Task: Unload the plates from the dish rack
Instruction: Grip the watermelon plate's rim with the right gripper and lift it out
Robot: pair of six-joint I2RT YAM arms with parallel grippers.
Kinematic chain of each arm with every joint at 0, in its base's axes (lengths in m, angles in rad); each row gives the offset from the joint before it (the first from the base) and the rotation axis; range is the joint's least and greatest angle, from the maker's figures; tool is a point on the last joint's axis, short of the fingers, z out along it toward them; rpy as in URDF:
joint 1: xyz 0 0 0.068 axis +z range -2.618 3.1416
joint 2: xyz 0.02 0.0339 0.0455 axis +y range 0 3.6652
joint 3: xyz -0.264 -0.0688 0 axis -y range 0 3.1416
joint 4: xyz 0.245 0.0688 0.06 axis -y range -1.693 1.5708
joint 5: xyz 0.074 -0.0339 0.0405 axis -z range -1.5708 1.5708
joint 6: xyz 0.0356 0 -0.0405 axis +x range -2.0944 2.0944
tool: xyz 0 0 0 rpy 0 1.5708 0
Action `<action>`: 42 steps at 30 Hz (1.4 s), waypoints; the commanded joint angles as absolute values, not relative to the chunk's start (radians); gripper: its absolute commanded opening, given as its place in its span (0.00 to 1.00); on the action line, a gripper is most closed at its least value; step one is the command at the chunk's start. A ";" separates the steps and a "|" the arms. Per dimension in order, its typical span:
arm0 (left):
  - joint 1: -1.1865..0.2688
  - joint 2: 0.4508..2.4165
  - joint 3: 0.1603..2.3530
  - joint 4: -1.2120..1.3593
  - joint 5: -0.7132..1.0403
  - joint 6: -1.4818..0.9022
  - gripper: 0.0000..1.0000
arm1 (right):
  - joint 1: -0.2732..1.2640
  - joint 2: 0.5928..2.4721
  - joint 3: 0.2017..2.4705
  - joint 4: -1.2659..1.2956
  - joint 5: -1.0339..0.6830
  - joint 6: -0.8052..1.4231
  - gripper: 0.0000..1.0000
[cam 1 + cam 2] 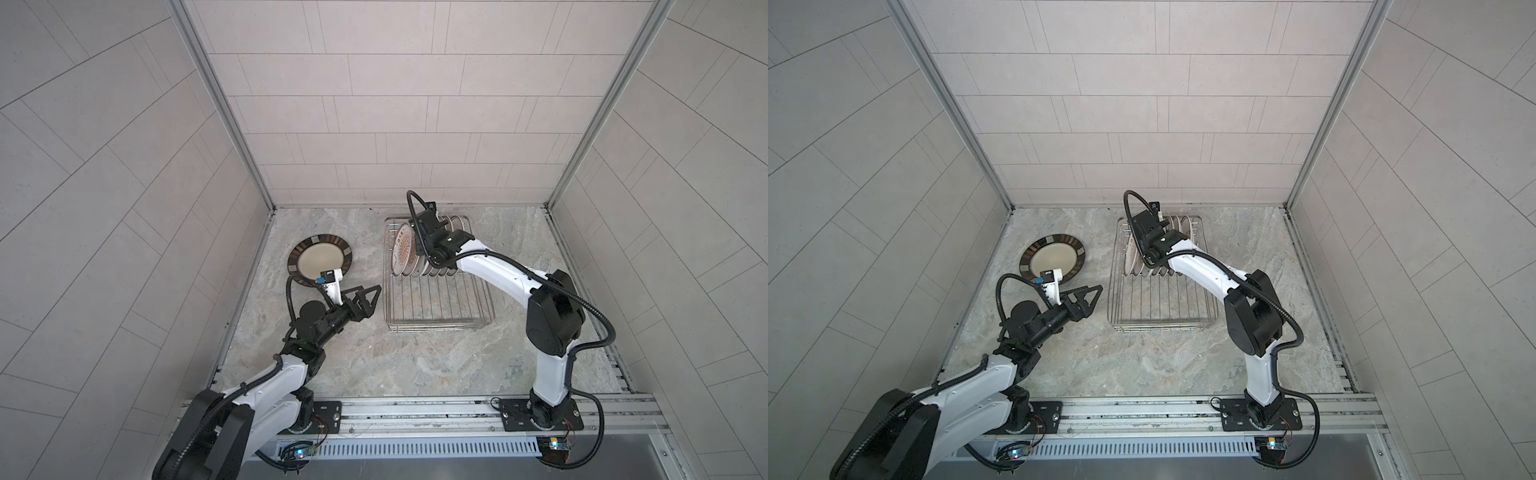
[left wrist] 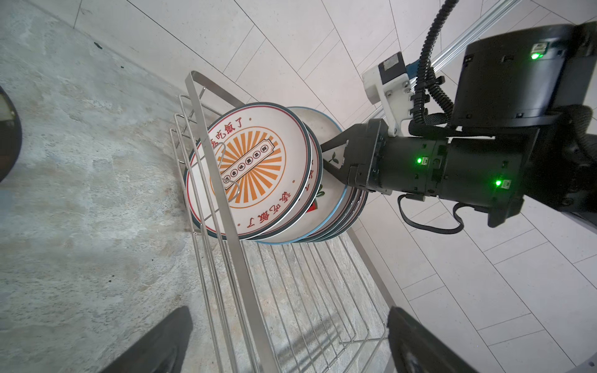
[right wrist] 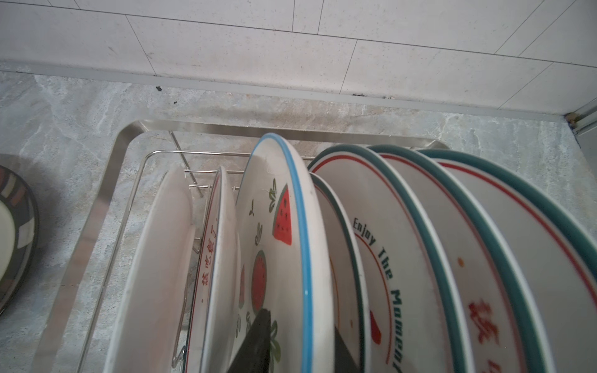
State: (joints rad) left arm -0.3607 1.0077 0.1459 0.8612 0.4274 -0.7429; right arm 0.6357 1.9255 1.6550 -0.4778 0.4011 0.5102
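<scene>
Grey stone table [image 1: 374, 365] is holding everything. On the far left, a brown-rimmed plate [image 1: 320, 261] with a cream middle is lying flat on it. Just beside that plate, on the rack's side, the left pincer [image 1: 373, 301] is hovering with its fingers spread wide, and nothing is sitting between them.

Next along, the dish rack [image 1: 440, 307], made of shiny silver wire, is resting on the table. The plates [image 1: 409, 251] are standing on their edges in a tight row at the far end of the rack, by the back wall.

In the left wrist view, the front plate [image 2: 255, 168] is showing an orange sunburst with red Chinese writing around it, and "吃飯了" is easy to read. In the right wrist view, a green-rimmed plate [image 3: 387, 258] is saying "Enjoy The Moment" in dark letters. Another plate further along is showing big red Chinese letters, cut off by the picture's edge.

The right pincer [image 3: 300, 348] is reaching in from the right, down into the row. Its two black fingers [image 3: 255, 339] are pressing on both sides of the blue-rimmed plate [image 3: 284, 200], the one with red watermelon slices. So it is pinching that plate, which is third in the row, counting from the left.
</scene>
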 commanded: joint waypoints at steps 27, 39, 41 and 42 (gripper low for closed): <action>-0.376 1.029 0.183 0.888 0.417 -0.742 1.00 | 0.675 1.894 1.719 -0.451 0.526 0.461 0.16; -0.376 1.024 0.180 0.889 0.416 -0.747 1.00 | 0.704 1.732 1.641 -0.436 0.591 0.417 0.15; -0.377 1.023 0.178 0.889 0.413 -0.747 1.00 | 0.707 1.700 1.623 -0.430 0.596 0.410 0.15; -0.377 1.024 0.178 0.890 0.412 -0.747 1.00 | 0.709 1.686 1.612 -0.423 0.600 0.406 0.15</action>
